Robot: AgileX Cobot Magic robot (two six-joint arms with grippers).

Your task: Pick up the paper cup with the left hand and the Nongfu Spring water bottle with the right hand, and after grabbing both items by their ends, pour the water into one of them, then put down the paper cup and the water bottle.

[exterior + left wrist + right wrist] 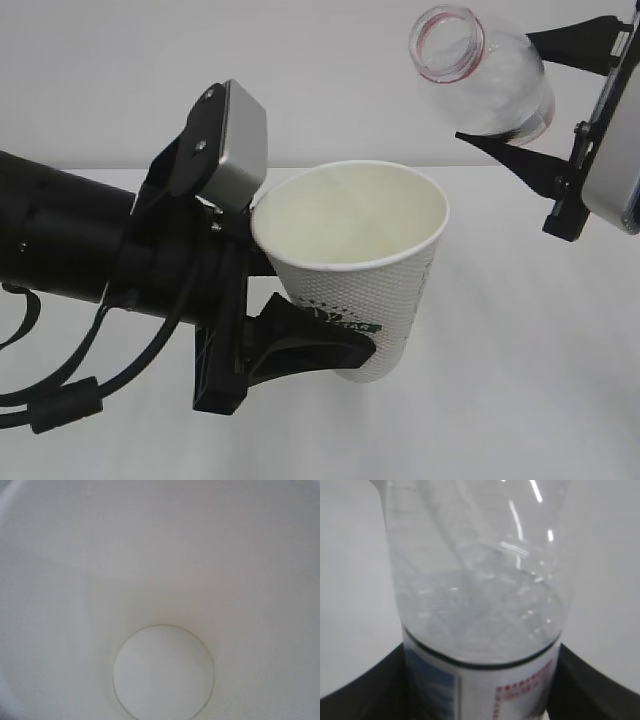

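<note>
The paper cup (375, 285) is white and dimpled with a green logo. It is held off the table, tilted with its mouth towards the camera. My left gripper (310, 285) is shut on it, one black finger (300, 350) showing under its wall. The left wrist view shows only the cup's cream inside and round bottom (163, 672). No water shows in it. My right gripper (497, 90) is shut on the Nongfu Spring water bottle (480, 75), which is held tilted above and to the right of the cup, its open mouth (447, 42) red-ringed. The right wrist view shows the bottle's label (480, 690) between black fingers (365, 690). No stream of water is visible.
A white table (520, 380) lies under both arms, with a plain white wall behind. The thick black left arm (70, 235) and its cables (50, 400) fill the lower left. The grey plate of the right hand (612, 160) is at the right edge.
</note>
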